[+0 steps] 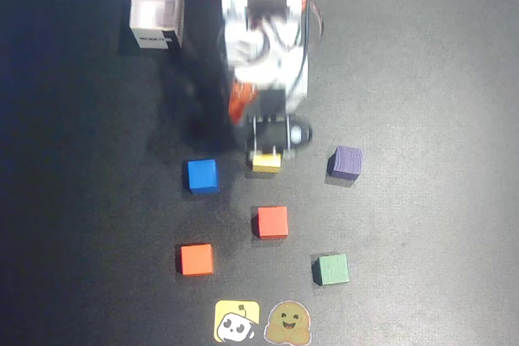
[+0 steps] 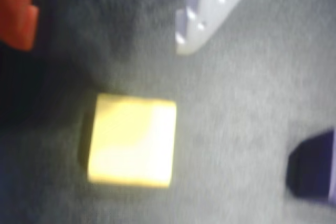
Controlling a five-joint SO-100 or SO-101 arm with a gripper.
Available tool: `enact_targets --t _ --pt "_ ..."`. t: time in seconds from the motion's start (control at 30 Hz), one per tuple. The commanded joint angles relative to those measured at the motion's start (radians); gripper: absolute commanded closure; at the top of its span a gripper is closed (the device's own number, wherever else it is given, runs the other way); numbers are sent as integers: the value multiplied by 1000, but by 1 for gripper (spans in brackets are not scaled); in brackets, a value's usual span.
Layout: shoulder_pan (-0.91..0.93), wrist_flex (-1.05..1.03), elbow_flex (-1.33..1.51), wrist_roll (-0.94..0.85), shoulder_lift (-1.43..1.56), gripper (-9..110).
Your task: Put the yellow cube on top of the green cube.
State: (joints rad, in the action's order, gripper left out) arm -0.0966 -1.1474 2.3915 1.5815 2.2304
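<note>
**Yellow cube sits under the arm's jaws**

Overhead view: the yellow cube (image 1: 266,163) lies on the dark bench (image 1: 422,79) beneath the gripper (image 1: 268,154), up and left of the green cube (image 1: 332,269).

Wrist view: jaws part open, the yellow cube (image 2: 132,140) between them, unheld.

In the overhead view you have the yellow cube (image 1: 266,163) at the arm's (image 1: 266,46) tip, mid-tabletop (image 1: 438,70). The blue cube (image 1: 202,175) lies to its left, the purple cube (image 1: 345,162) to its right. Below it sits one red cube (image 1: 272,221); another red cube (image 1: 196,259) lies lower left, the green cube (image 1: 331,269) lower right. The open box (image 1: 156,13) stands upper left.
</note>
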Motion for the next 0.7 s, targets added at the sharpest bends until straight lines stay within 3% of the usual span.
enact_targets --t 0.0,0.67 --pt "-12 26 -114 8 -120 79" --pt "-61 221 -149 74 -411 79"
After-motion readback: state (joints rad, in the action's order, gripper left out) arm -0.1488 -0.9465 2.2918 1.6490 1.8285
